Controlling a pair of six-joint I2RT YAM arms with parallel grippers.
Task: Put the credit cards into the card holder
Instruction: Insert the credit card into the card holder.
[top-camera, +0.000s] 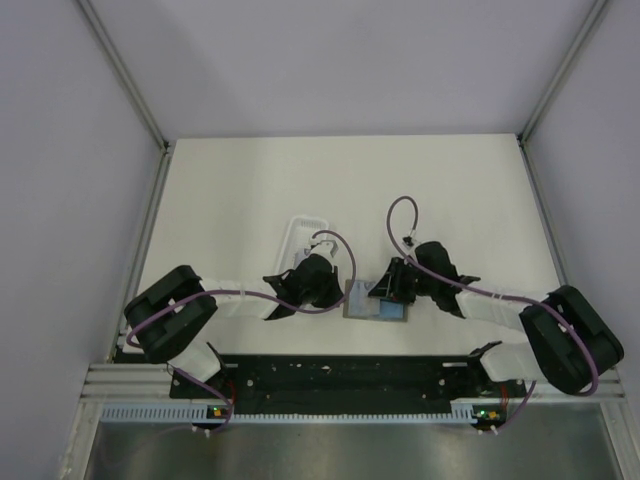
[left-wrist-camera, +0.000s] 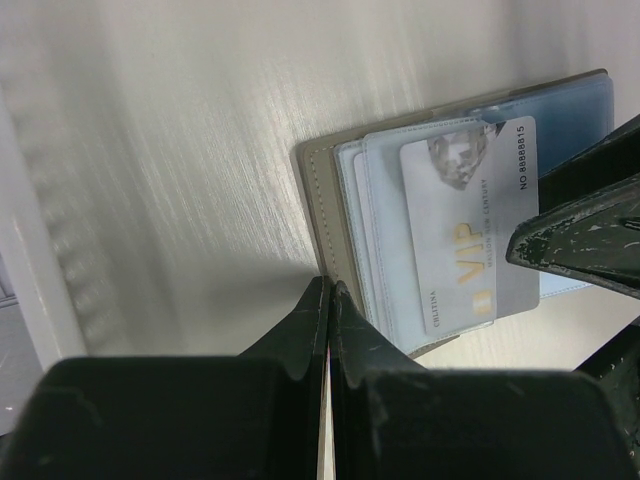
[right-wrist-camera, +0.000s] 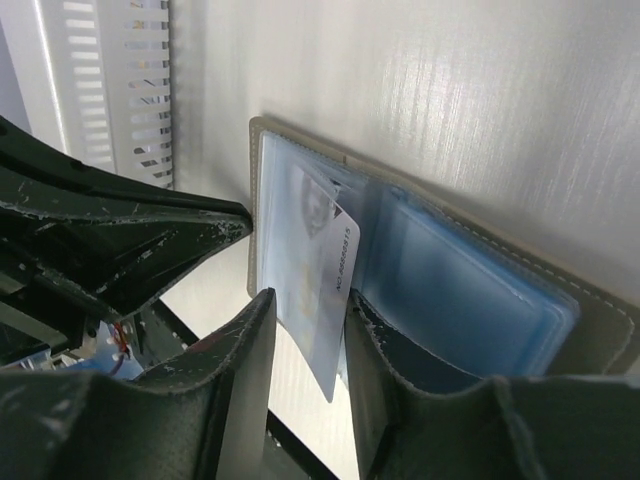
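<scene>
The card holder (top-camera: 362, 303) lies open on the table between both grippers, with a grey cover (left-wrist-camera: 322, 190) and bluish inner pockets (right-wrist-camera: 470, 290). A silvery credit card (left-wrist-camera: 465, 220) printed "VIP" sits partly inside a left-hand pocket, with one end sticking out. My left gripper (left-wrist-camera: 331, 288) is shut with nothing in it, its tips on the holder's outer edge (top-camera: 338, 292). My right gripper (right-wrist-camera: 310, 310) is open. Its jaws stand either side of the card's (right-wrist-camera: 318, 275) free end, with a gap on the left side. In the top view the right gripper (top-camera: 392, 292) covers the holder's right half.
A long white tray (top-camera: 303, 232) lies just behind the left gripper. A white slotted cable duct (right-wrist-camera: 120, 90) and a metal rail (top-camera: 340, 375) run along the near edge. Enclosure walls stand on both sides and at the back.
</scene>
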